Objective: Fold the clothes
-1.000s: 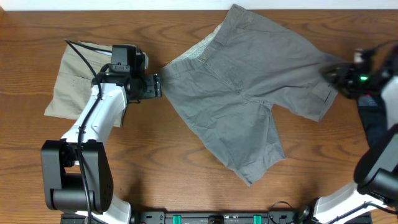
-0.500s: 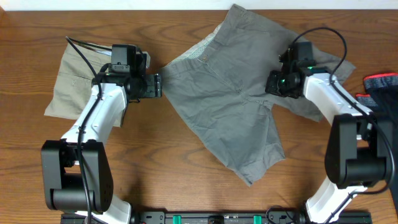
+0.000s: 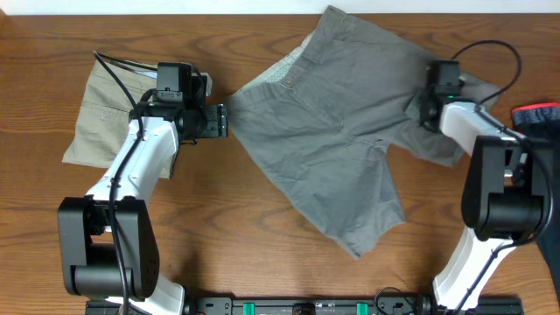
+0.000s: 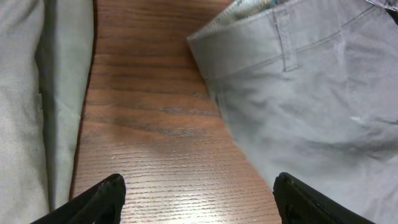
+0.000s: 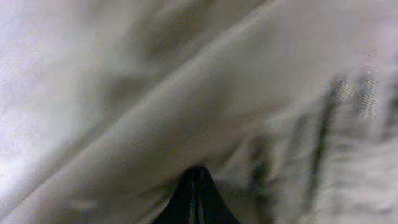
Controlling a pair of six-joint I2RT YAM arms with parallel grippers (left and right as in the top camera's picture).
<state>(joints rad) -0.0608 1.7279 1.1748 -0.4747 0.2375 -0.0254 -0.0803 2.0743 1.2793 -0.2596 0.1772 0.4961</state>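
Note:
The clothes (image 3: 350,114), a pair of wrinkled grey shorts, lie spread across the middle of the table, waistband at the upper left. My left gripper (image 3: 223,120) hovers open just left of the waistband corner. In the left wrist view its fingers (image 4: 106,196) straddle bare wood, with the grey clothes (image 4: 311,93) to the right. My right gripper (image 3: 426,112) sits on the right leg of the shorts. In the right wrist view that gripper (image 5: 196,171) is shut, with the grey clothes (image 5: 155,93) bunched round the tips.
Folded beige shorts (image 3: 105,114) lie at the far left under my left arm and show as beige shorts (image 4: 25,93) on the left of the left wrist view. A black garment with a red band (image 3: 538,114) lies at the right edge.
My right arm swung in from the right edge onto the shorts and shut, then drew back rightward along the right leg, dragging the cloth slightly. The left arm has not moved.

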